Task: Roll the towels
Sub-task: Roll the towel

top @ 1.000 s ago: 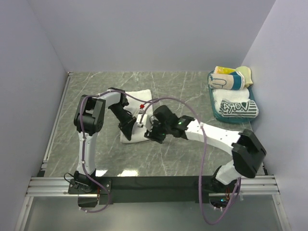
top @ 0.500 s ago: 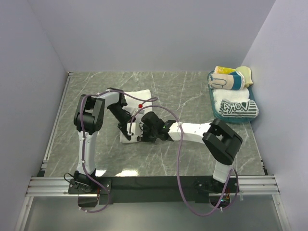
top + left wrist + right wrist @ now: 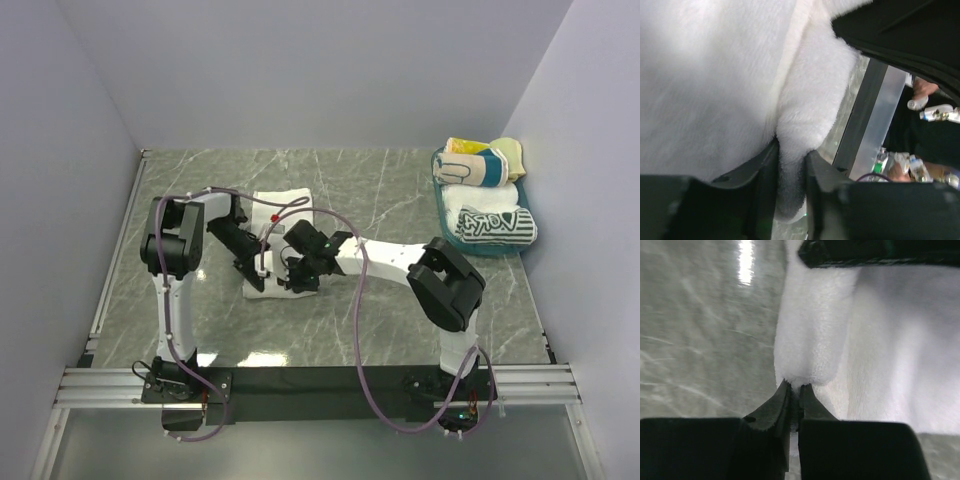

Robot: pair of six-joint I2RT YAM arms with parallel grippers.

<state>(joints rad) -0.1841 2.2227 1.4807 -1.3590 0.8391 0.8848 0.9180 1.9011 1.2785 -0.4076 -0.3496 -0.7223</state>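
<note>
The white towel's (image 3: pixel 285 203) fold is pinched in the left end effector (image 3: pixel 791 150), edge clamped by the nearly-closed right end effector (image 3: pixel 794 387).

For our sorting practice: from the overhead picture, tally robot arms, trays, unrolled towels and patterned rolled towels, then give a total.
Robot arms: 2 (left arm, right arm)
Unrolled white towel: 1
Teal tray: 1
Patterned rolled towels: 2 (striped towel, printed towel)
Total: 6
</note>
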